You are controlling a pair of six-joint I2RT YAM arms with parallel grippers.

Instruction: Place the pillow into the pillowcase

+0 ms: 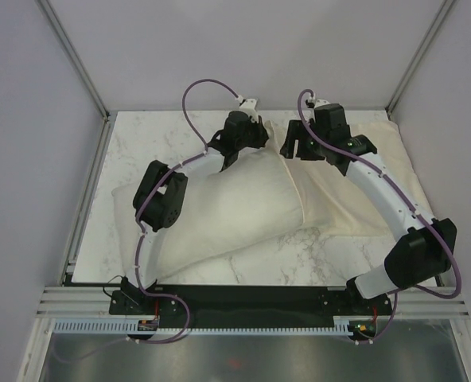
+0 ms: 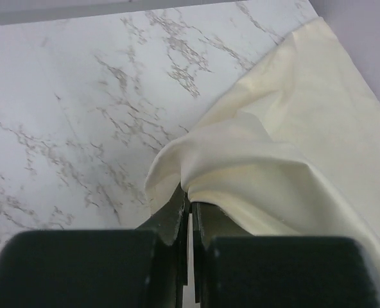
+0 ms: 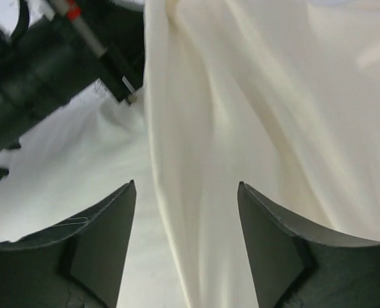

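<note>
Top external: a white marble-patterned table stands between pale grey walls, with a metal frame post rising at each far corner. The pillow lies slantwise across the middle and left of the top, its near left corner close to the left arm's base. The pillowcase lies flat to the right of it, reaching the far right corner and the right edge. Bare marble shows along the far left and in front of the pillow. The left gripper sits at the pillow's far corner. The right gripper is just beside it over the pillowcase's left edge; whether it touches the cloth is hard to tell here.

Left wrist: the fingers are pressed together, pinching a raised fold of the pillowcase's edge. The cloth spreads away to the right, and open marble fills the left.

Right wrist: the fingers are spread wide, and a draped band of cream cloth runs between them, touching neither. The whiter pillow lies to the left, below the left arm.
</note>
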